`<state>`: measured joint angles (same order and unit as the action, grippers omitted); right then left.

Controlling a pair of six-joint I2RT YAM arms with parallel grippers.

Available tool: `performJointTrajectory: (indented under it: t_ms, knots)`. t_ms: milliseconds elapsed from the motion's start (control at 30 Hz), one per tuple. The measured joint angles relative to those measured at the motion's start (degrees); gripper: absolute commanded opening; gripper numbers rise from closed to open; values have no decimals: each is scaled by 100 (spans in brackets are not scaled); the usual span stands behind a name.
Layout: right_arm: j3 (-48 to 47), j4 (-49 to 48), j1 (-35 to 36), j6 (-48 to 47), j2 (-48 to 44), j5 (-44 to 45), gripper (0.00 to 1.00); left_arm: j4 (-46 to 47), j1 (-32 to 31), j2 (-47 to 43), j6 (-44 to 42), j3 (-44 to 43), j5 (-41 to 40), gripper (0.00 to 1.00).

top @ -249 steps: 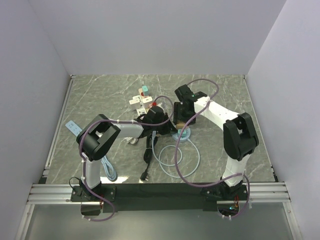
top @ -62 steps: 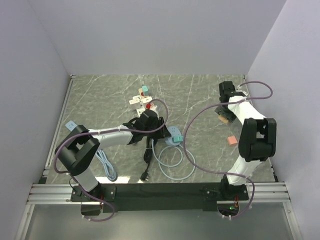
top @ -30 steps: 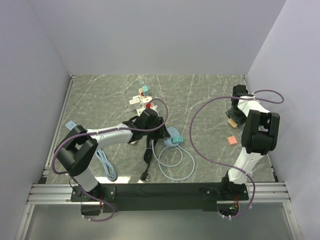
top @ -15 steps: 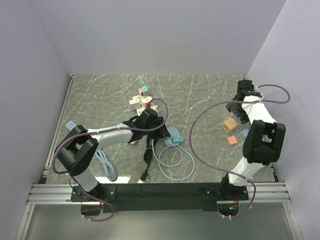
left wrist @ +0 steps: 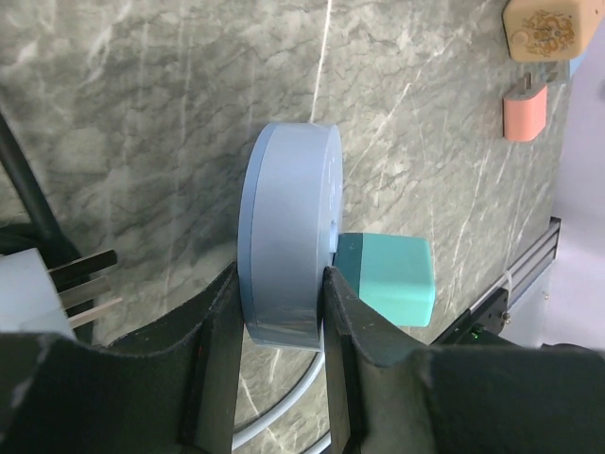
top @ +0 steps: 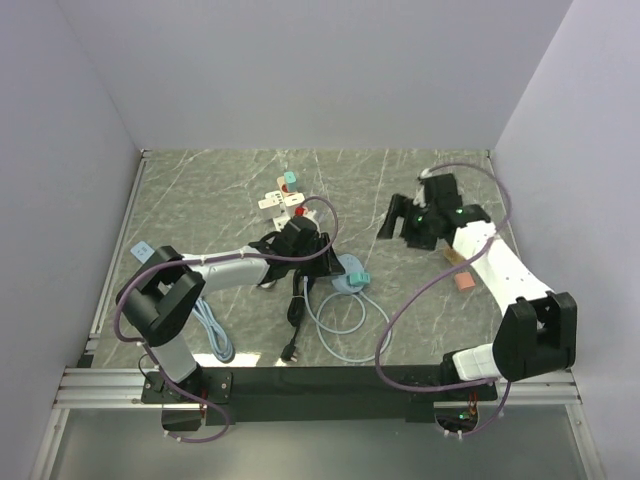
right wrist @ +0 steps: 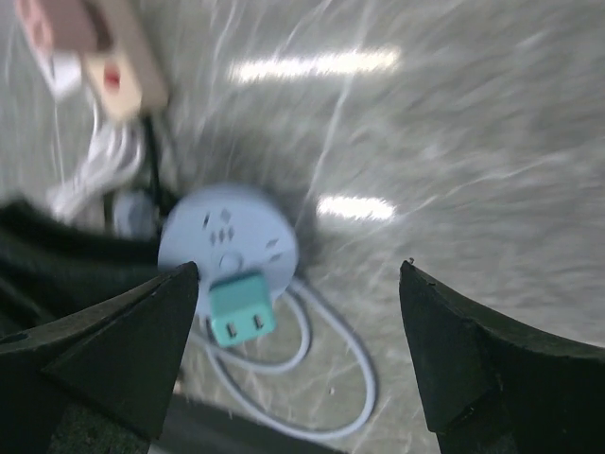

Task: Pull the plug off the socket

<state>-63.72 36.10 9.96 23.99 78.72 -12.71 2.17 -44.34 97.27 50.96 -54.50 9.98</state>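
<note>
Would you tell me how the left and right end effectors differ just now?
The left end effector grips the socket; the right end effector stands open and empty. The left sits low at the table; the right hangs above it. Both face the socket.

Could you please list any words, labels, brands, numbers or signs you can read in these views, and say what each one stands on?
No text can be read in any view.
On the round blue socket: no lettering visible.
On the teal plug: no marking visible.
On the tan block: speckled marks, too blurred to read.
On the power strip: anything printed is too small to read.
</note>
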Motion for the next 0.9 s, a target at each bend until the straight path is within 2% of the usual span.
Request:
performJointTrajectory:
  t_ms: [167,533,667,900]
  knots:
    - [638,-221,457,-249,122,-774,92,94,0,50,57,-7,81,0]
    - [892,-868,1272,-553,710,-1377,92,179,0,52,87,52,146,0]
    - [892,-1027,1353,-605,970,-1484,83,188,4,52,85,61,164,0]
    - [918,-1032,1394,-750,1152,-1738,74,199,39,52,107,85,229,0]
